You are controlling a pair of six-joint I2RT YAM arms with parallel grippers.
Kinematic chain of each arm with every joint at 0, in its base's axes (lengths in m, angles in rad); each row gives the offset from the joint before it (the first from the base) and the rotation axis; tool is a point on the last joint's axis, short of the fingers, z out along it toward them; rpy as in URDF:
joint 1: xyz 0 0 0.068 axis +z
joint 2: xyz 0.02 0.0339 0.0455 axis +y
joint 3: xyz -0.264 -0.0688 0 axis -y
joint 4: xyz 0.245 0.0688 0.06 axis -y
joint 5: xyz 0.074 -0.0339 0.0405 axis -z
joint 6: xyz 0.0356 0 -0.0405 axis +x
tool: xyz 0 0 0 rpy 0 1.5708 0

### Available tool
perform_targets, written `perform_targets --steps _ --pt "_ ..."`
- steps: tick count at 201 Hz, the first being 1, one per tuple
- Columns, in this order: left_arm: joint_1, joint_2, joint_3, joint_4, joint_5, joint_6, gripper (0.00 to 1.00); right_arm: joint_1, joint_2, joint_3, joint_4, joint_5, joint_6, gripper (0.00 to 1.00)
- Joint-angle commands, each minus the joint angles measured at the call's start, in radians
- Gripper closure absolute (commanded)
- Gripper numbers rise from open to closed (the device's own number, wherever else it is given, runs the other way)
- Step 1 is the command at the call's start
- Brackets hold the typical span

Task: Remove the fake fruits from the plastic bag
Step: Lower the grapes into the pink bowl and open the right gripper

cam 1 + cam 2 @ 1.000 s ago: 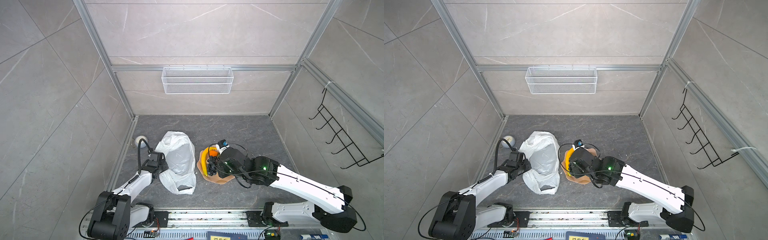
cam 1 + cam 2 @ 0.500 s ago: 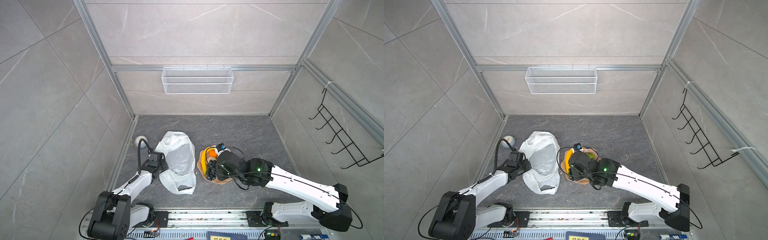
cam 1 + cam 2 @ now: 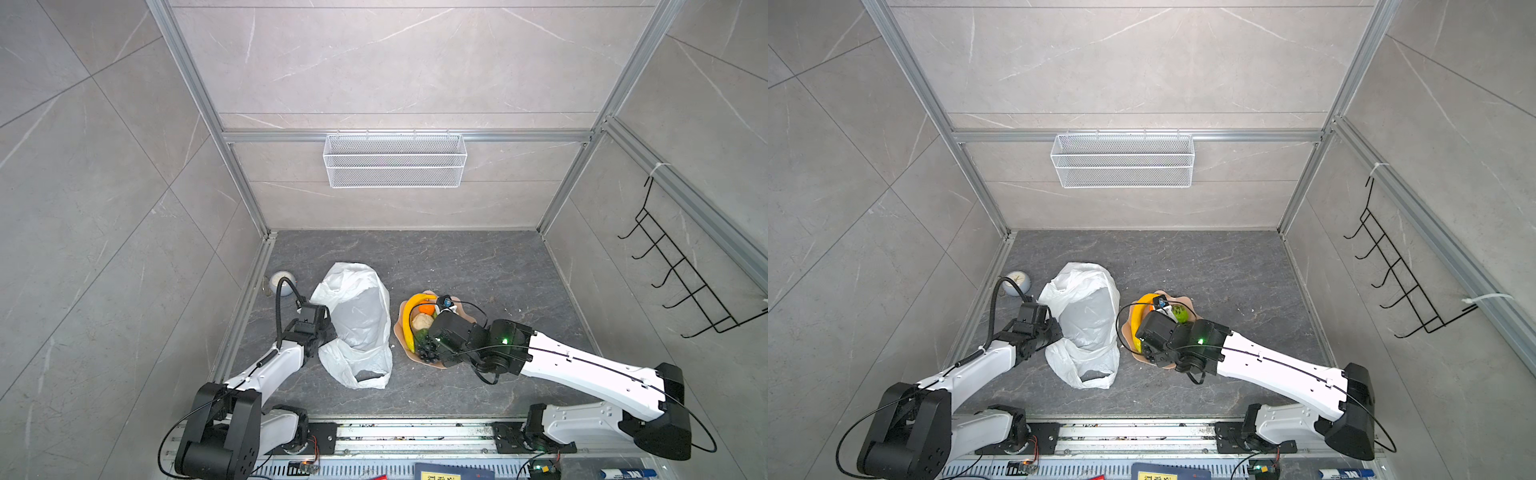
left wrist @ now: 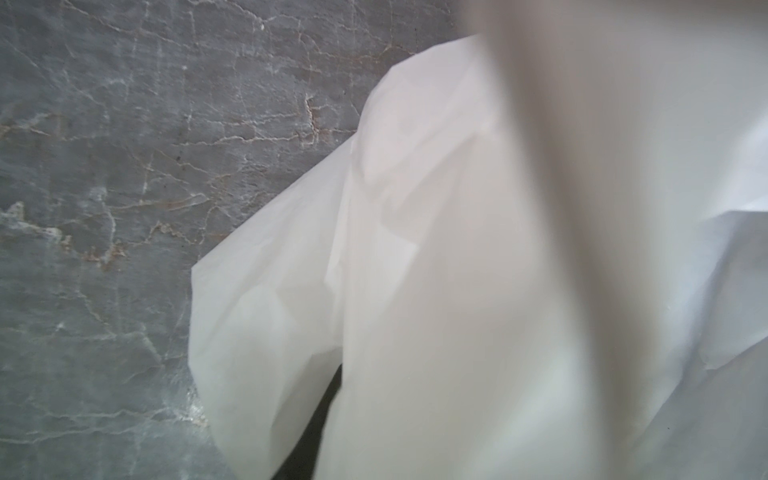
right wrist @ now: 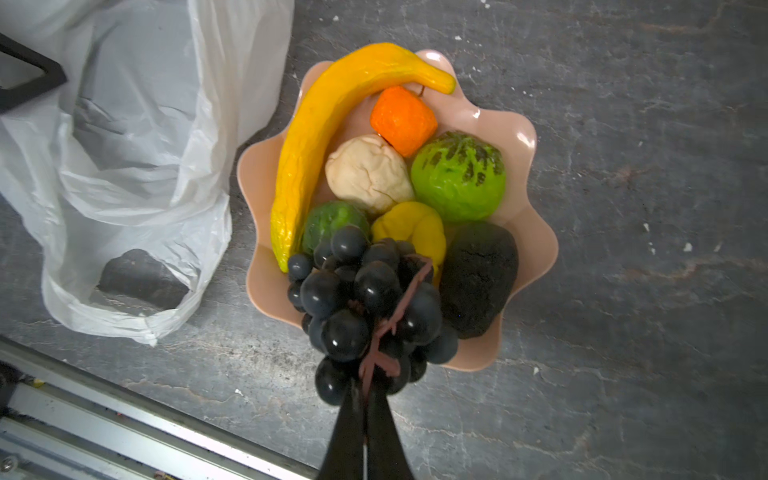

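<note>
- R gripper [image 5: 365, 395]: jaws together, pinched on the stem of the grape bunch [image 5: 357, 291]. The bunch hangs at the near rim of the pink plate [image 5: 536, 232], partly past it.
- We'd nudge it inward before letting go, else it may roll off the rim.
- Lower till the grapes bear on the plate, then part the jaws; no drop from height.
- Farther in, the banana [image 5: 316, 137], orange pc [image 5: 403, 118] & dark brown pc [image 5: 478, 278] crowd the plate, so we set down gently.
- Plastic bag [image 3: 357, 316] lies just beside the plate and looks slack, prob. empty.
- L gripper [image 3: 322, 330] sits at the bag's left edge. Its wrist view is bare floor and partly blurred bag, so we can't tell if the jaws grip it.
</note>
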Motion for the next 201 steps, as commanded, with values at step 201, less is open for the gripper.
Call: perform_targets --steps 201 --pt "-0.003 -0.014 0.009 0.008 0.002 -0.002 0.72 -0.148 0.263 0.104 -0.13 0.244 0.041 0.76"
